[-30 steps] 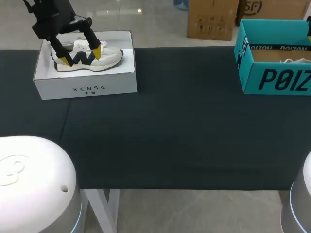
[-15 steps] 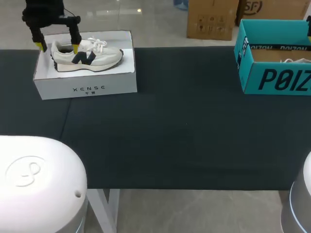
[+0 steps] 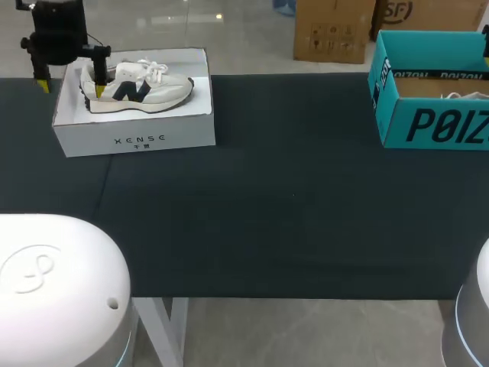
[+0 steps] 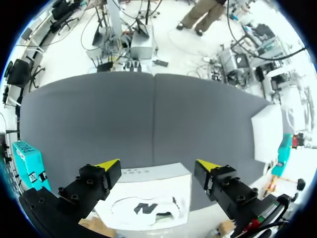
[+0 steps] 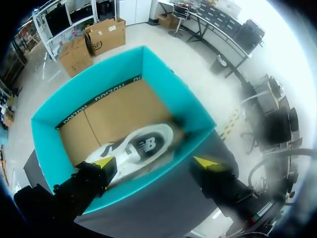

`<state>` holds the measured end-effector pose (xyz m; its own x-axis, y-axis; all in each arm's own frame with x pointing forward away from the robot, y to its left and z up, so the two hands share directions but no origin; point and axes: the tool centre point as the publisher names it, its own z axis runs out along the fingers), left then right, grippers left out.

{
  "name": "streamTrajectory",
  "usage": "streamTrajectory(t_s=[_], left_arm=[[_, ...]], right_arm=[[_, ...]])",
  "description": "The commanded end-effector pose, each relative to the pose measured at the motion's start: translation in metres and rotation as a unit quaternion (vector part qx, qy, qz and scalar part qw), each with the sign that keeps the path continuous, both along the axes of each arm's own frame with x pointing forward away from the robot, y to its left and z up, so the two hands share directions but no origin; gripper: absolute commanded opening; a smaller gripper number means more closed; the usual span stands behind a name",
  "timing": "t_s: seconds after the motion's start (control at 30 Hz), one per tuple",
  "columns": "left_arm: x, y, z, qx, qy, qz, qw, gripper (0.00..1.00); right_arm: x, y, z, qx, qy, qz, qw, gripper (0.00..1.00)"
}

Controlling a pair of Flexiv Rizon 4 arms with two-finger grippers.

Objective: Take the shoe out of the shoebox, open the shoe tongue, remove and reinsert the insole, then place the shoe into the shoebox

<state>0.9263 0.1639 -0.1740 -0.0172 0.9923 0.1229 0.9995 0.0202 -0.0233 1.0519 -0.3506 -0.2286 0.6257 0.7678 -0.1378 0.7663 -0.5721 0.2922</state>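
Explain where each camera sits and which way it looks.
Head view: above and behind the robot, looking down on the table; left gripper, open, at the end of the white shoebox.
Left wrist view: on the left arm, looking down past its gripper at the sneaker there.
Right wrist view: on the right arm, right gripper open above the teal box.
Shared: head and left wrist both show the white shoebox.

two shoeboxes: white box, teal box. two shoes: navy-trimmed shoe, white shoe. one table.
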Motion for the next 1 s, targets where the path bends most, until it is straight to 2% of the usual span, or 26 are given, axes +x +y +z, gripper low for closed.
streamTrajectory(t_s=[0.03,0.27,0.5,0.7,0.87,1.0], left_arm=[[0.006,0.013,-0.028,-0.025,-0.009,-0.004,1.000,1.00],[0.039,0.029,-0.057,-0.034,-0.015,-0.018,0.999,1.00],[0.074,0.043,-0.068,-0.037,-0.017,-0.018,0.999,1.00],[0.096,0.054,-0.066,-0.024,-0.029,-0.005,0.999,1.00],[0.109,0.059,-0.065,-0.028,0.003,0.011,1.000,1.00],[0.109,0.059,-0.065,-0.042,0.016,0.020,0.999,1.00]], right_arm=[[0.000,0.000,0.000,0.000,0.000,0.000,1.000,1.00],[0.000,0.000,0.000,0.000,0.000,0.000,1.000,1.00],[0.000,0.000,0.000,0.000,0.000,0.000,1.000,1.00],[0.000,0.000,0.000,0.000,0.000,0.000,1.000,1.00],[0.000,0.000,0.000,0.000,0.000,0.000,1.000,1.00],[0.000,0.000,0.000,0.000,0.000,0.000,1.000,1.00]])
